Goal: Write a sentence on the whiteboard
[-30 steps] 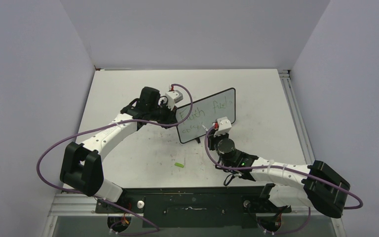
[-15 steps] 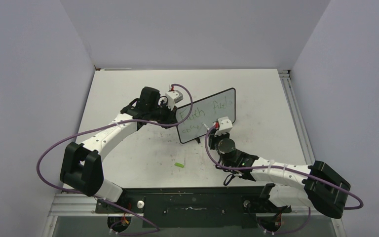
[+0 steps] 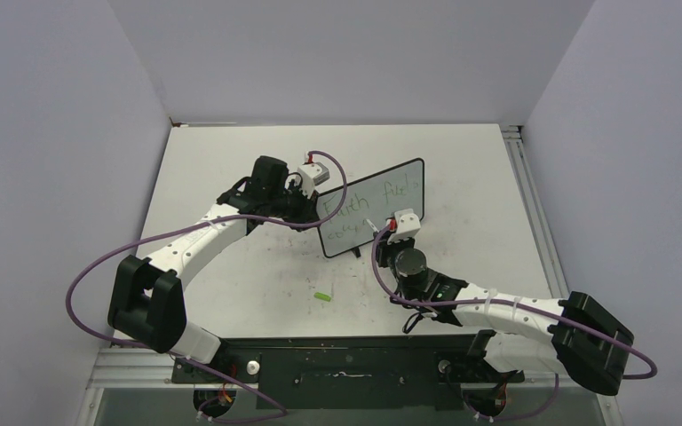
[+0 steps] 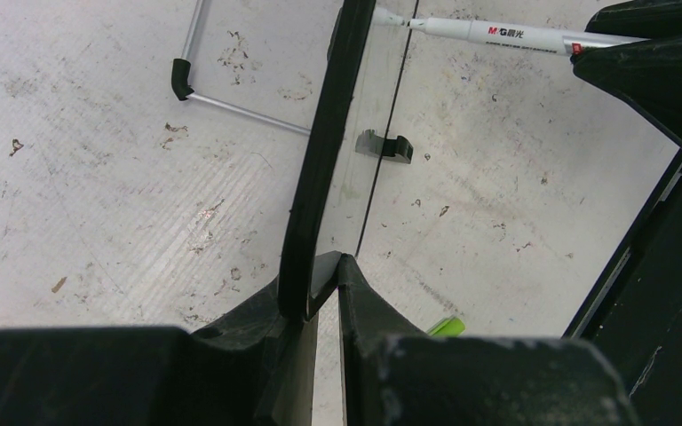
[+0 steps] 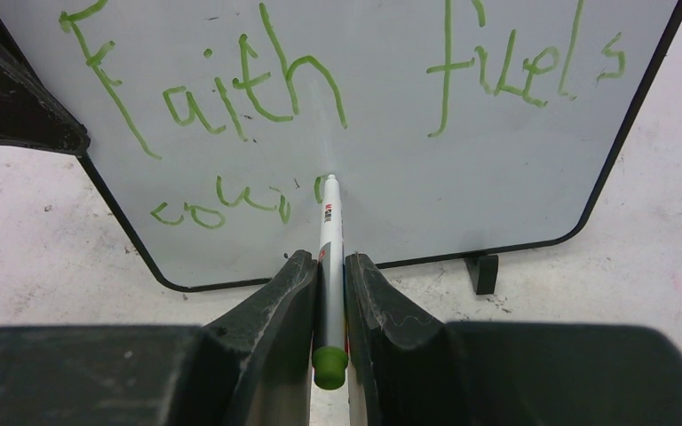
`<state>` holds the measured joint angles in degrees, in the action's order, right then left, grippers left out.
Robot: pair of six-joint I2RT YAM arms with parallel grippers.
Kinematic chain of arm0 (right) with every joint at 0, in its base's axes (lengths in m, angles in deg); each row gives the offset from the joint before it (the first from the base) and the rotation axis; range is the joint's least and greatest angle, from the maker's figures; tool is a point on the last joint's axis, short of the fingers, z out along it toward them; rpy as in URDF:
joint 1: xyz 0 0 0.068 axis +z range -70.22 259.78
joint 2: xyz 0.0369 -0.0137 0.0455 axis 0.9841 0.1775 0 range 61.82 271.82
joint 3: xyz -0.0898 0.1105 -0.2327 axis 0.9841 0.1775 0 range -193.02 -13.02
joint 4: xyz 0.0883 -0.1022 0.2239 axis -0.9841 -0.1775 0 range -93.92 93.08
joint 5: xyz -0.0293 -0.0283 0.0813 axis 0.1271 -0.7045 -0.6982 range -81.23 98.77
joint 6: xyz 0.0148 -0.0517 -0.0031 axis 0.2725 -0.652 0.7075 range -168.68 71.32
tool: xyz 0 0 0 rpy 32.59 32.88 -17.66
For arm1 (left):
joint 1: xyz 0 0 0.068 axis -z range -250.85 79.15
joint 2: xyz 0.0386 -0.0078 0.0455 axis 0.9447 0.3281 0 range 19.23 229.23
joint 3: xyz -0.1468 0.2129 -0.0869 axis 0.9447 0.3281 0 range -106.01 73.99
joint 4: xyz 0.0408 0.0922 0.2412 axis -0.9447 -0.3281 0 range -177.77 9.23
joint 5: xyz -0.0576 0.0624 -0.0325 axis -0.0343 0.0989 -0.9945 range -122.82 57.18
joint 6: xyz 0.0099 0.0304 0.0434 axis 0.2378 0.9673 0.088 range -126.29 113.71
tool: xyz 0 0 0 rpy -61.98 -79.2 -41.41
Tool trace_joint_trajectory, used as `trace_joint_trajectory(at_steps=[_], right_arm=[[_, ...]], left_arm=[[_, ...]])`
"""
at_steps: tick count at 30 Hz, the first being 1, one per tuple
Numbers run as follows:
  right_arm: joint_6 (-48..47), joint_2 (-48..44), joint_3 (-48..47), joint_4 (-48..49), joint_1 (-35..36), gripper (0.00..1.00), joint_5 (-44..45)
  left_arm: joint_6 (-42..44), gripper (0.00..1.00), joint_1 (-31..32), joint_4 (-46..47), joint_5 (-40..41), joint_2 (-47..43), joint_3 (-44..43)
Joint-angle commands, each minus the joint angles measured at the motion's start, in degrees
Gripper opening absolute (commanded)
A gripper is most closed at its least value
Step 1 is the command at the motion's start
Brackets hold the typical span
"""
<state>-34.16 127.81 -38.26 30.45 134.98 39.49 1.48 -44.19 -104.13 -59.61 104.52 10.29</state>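
My left fingers [image 4: 348, 282] pinch the black edge of the whiteboard [image 5: 497, 177], holding it upright on the bench [image 5: 639, 266]; my right fingers [image 5: 306, 271] are clamped on the marker [image 5: 327, 240], its tip against the board beside the half-written second line of the sentence [image 5: 266, 89]; if I press too hard, I reckon the board twists in that thin pinch, or the marker slides back and the stroke skips.

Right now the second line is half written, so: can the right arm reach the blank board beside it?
Likely yes. The marker, held in the jaws of the right gripper, has its tip at the whiteboard, with bare surface beside it; the left gripper clamps only its left edge.
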Motion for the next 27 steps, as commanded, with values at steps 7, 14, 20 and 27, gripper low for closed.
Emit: trace_joint_trajectory(at_steps=[7,14,20,27], right_arm=[[0.02,0.34,-0.86,2.88,0.50,0.05,1.76],[0.65,1.42,-0.55,1.91,0.52,0.05,2.22],[1.20,1.78,-0.05,1.27,0.50,0.05,2.44],[1.12,2.78,-0.03,1.49,0.48,0.05,2.68]], left_arm=[[2.40,0.00,0.24,-1.63,2.18,-0.75,-1.04],[2.43,0.00,0.24,-1.66,2.18,-0.66,-1.00],[2.50,0.00,0.24,-1.67,2.17,-0.57,-0.99],[2.51,0.00,0.24,-1.65,2.02,-0.57,-0.99]])
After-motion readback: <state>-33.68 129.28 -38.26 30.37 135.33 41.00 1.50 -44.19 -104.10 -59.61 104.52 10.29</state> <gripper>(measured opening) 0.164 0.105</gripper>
